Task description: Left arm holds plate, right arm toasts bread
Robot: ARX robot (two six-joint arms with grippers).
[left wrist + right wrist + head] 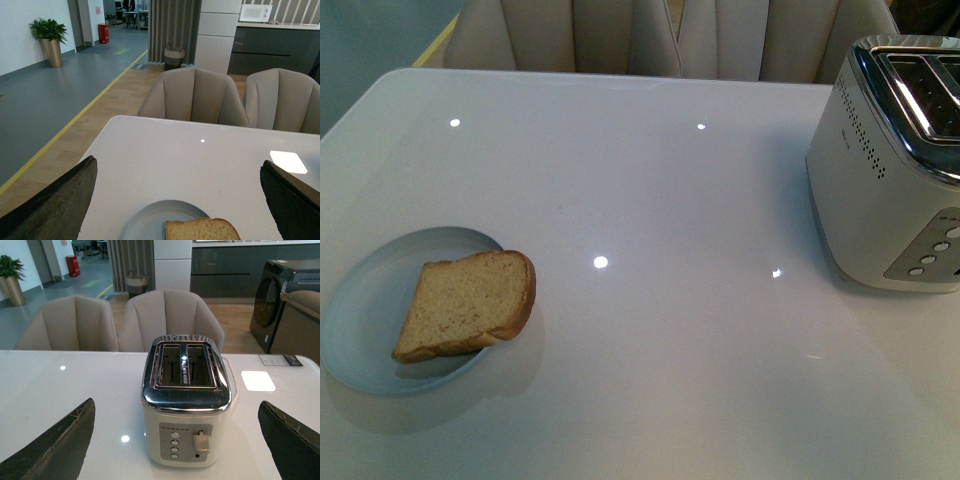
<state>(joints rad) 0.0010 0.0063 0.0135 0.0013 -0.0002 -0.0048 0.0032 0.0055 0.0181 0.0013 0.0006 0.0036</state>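
Now, bread (468,303): on plate (365,320), near left
Toaster (880,190): far right
Left gripper (178,160): spread
Right gripper (176,402): spread

- I am seeing the plate (360,330) looking pale blue.
- The bread (460,305) is showing light brown, crust darker tan.
- The toaster (880,200) is showing cream with chrome top.
- The table (670,350) is gleaming white.

The bread (465,305) lies on the plate (362,325) at left, toaster (880,180) at right.
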